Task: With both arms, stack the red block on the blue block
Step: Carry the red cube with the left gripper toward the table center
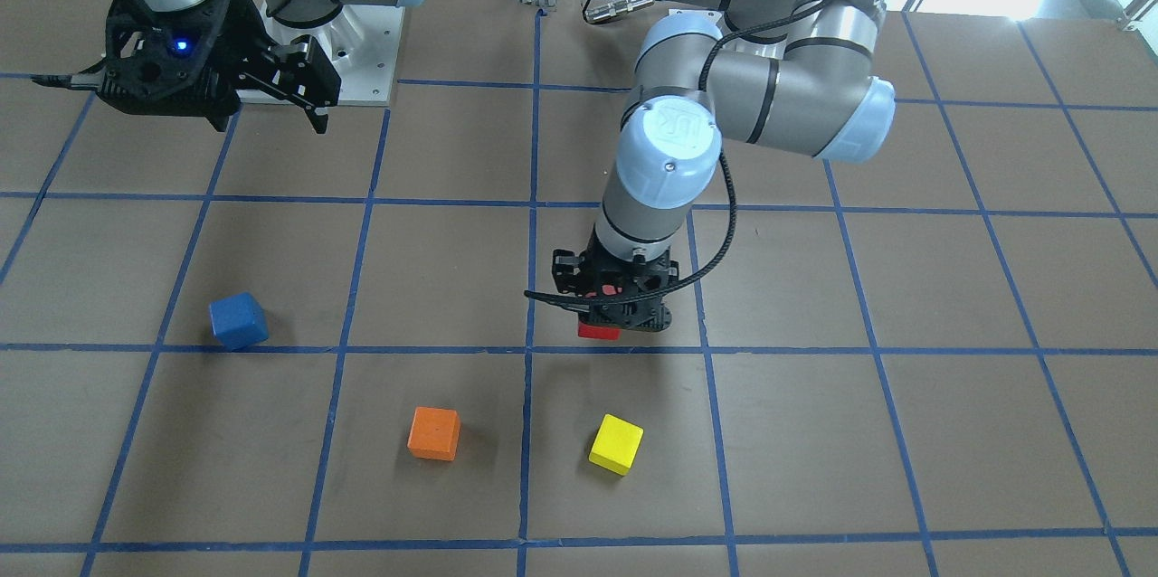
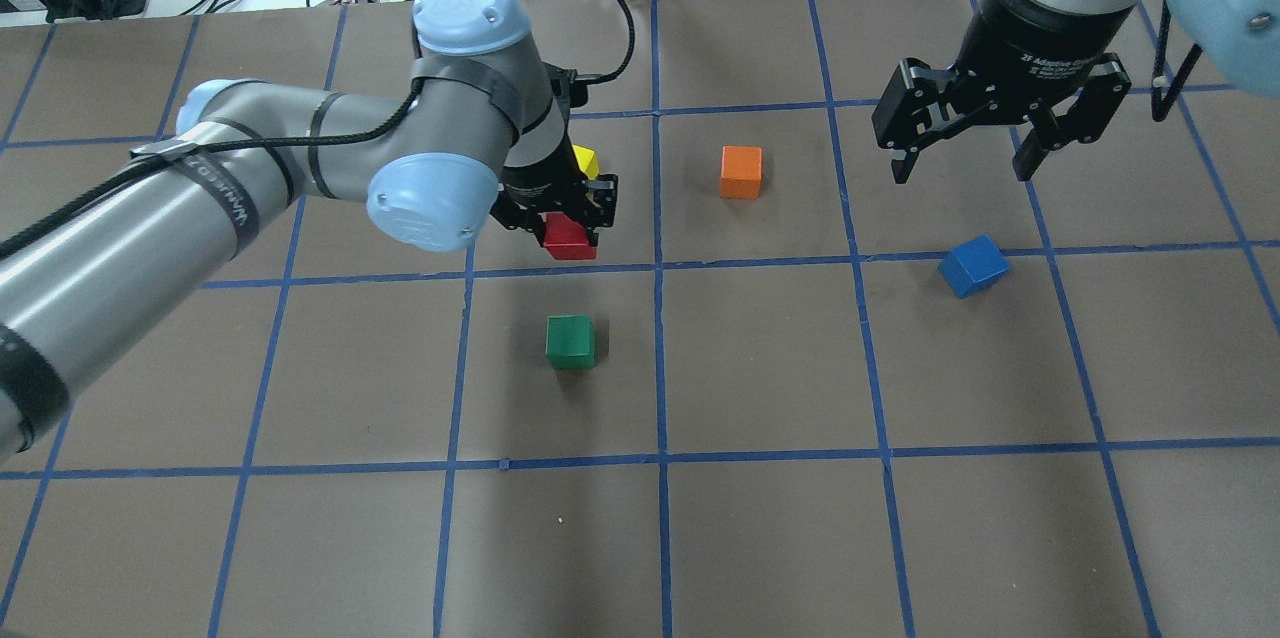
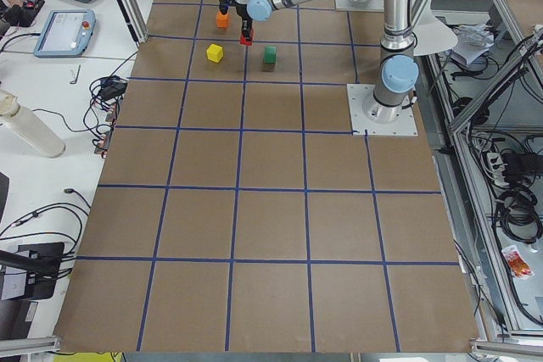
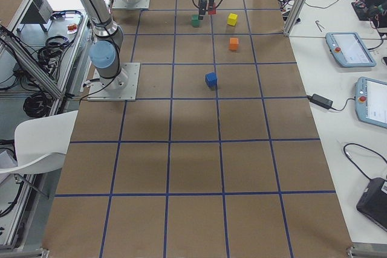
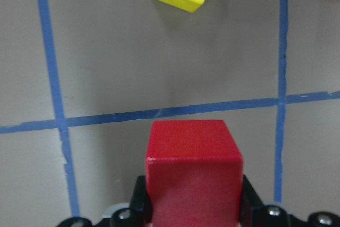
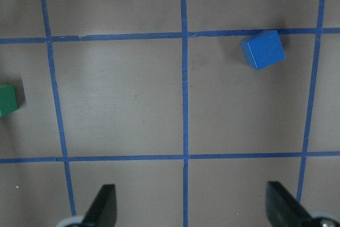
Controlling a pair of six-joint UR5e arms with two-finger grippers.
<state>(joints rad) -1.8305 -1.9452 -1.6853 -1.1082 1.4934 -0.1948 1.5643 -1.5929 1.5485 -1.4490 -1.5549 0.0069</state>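
Observation:
My left gripper [image 2: 566, 218] is shut on the red block [image 2: 570, 240], which also shows in the front view [image 1: 599, 330] and between the fingers in the left wrist view [image 5: 194, 174]. It is held low over the table, left of centre; it does not touch the surface. The blue block [image 2: 973, 266] sits alone on the table at the right, slightly rotated. My right gripper [image 2: 960, 168] is open and empty, hovering high behind the blue block, which shows far ahead in the right wrist view [image 6: 262, 49].
A green block [image 2: 571, 341] lies just behind the red one. A yellow block [image 2: 585, 161] lies just in front of the left gripper. An orange block [image 2: 741, 171] sits between the two grippers. Blue tape lines grid the brown table.

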